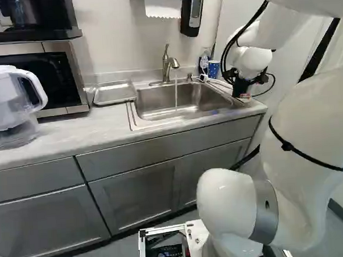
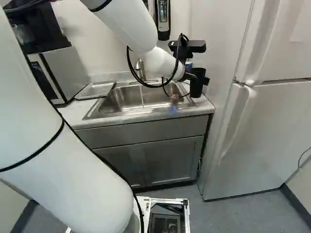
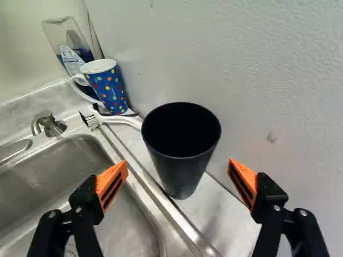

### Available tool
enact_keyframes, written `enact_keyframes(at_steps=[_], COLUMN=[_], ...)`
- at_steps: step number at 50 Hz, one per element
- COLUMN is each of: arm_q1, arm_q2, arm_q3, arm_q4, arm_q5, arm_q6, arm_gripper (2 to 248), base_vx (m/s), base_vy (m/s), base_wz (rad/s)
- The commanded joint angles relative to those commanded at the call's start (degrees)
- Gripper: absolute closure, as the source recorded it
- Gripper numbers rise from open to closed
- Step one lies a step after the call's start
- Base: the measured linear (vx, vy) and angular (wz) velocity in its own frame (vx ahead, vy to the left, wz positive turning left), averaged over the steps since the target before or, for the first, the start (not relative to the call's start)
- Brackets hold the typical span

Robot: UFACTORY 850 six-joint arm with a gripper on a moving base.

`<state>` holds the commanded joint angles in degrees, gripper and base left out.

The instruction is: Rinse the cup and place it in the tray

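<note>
Spreading wide, tool (image 2: pixel 198 77) faces black cup (image 3: pixel 179 160); wall (image 3: pixel 268 80) beside, brush (image 3: pixel 119 120) perhaps touching, mug (image 3: pixel 109 90) beyond.

At the left of the left base view, a pitcher (image 1: pixel 7 103) is standing on the counter (image 1: pixel 55 138) before the microwave (image 1: pixel 70 70); a coffee maker (image 1: pixel 34 33) is sitting on top. The tray (image 1: pixel 114 93) is lying between microwave and sink (image 1: pixel 182 111), and the faucet (image 1: pixel 166 65) is rising behind the sink. In the wrist view, the cup (image 3: pixel 179 144) is standing between sink and wall (image 3: pixel 257 75), near a brush (image 3: pixel 122 120) and a mug (image 3: pixel 107 88).
</note>
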<state>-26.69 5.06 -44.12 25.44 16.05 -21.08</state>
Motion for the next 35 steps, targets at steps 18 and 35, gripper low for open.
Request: enact_keyframes(at_steps=[18, 35], arm_q1=[-0.07, -0.07], arm_q2=[-1.21, -2.51], arm_q3=[-0.56, -0.24], arm_q4=[0.00, 0.00], arm_q5=[1.15, 2.47], arm_q6=[0.00, 0.00], arm_gripper=[3, 3], base_vx=[0.000, 0.000], base_vy=[0.000, 0.000], base_wz=[0.000, 0.000])
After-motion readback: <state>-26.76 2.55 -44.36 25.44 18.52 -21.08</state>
